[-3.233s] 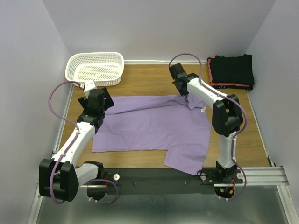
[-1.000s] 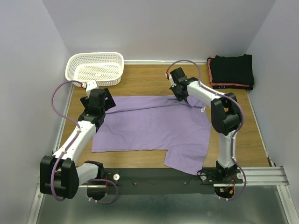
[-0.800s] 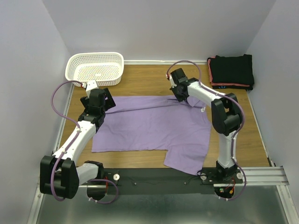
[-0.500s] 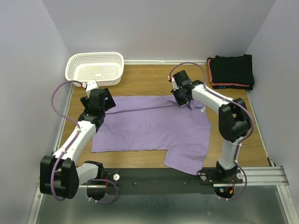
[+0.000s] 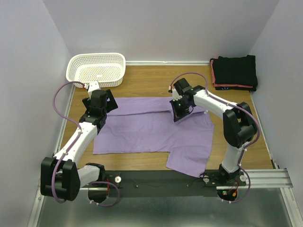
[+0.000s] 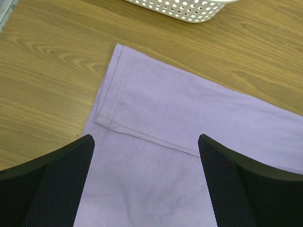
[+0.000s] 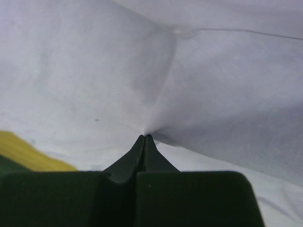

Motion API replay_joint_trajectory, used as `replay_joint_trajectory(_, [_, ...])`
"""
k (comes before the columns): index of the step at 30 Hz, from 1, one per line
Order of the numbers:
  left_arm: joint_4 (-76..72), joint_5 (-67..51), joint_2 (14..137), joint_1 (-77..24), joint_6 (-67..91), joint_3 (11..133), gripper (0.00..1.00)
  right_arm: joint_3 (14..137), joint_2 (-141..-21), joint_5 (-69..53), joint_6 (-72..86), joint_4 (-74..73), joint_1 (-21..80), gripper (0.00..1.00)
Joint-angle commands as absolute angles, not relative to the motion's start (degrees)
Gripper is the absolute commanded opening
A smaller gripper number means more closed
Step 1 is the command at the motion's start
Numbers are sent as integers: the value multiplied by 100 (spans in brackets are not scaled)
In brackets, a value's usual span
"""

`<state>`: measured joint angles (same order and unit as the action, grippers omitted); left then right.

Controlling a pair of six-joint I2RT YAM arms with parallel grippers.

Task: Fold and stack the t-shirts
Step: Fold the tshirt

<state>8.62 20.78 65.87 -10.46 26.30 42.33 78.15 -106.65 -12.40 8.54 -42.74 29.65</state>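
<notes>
A lavender t-shirt (image 5: 147, 127) lies spread across the middle of the wooden table. My right gripper (image 5: 179, 113) is shut on a pinch of its cloth near the collar side, and the fabric (image 7: 199, 94) fans out from the closed fingertips. My left gripper (image 6: 147, 156) hovers open over the shirt's far-left bottom hem (image 6: 142, 137), with nothing between its fingers (image 6: 61, 179). The left gripper (image 5: 99, 101) sits at the shirt's back-left corner. Folded black t-shirts (image 5: 234, 71) with a coral-red edge are stacked at the back right.
A white mesh basket (image 5: 97, 69) stands at the back left, just beyond the left gripper, its rim (image 6: 184, 9) showing in the left wrist view. Grey walls close in on three sides. The arm bases and a metal rail (image 5: 265, 177) line the near edge.
The right gripper has pulled its pinch of lavender cloth from the shirt's back edge toward the near side, folding the back sleeve over. The left arm has not moved.
</notes>
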Motion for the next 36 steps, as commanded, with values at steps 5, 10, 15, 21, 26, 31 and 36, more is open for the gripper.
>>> replay_joint_trajectory(5, [729,1785,6697,-1020,2523,4324,99,7734,-10574,-2224,1011,-4491,3129,24])
replay_joint_trajectory(10, [493,978,6794,-1063,2435,4237,96,7664,-9994,-934,1283,-4360,3085,31])
replay_joint_trajectory(15, [562,325,7198,-2361,2434,4403,95,6980,-9124,-264,1757,-4044,2392,44])
replay_joint_trajectory(21, [290,35,7821,-3750,2716,4877,95,5909,-8280,-474,2337,-3236,1240,61])
replay_joint_trajectory(26, [27,-421,8804,-4324,2882,5492,96,5441,-7823,-650,2680,-2655,853,70])
replay_joint_trajectory(31, [26,-623,9806,-4745,2848,6186,92,5081,-7656,-791,2760,-2312,730,70])
replay_joint_trajectory(36, [184,-747,10388,-4816,2813,6626,88,4887,-7541,-791,2751,-2171,598,70])
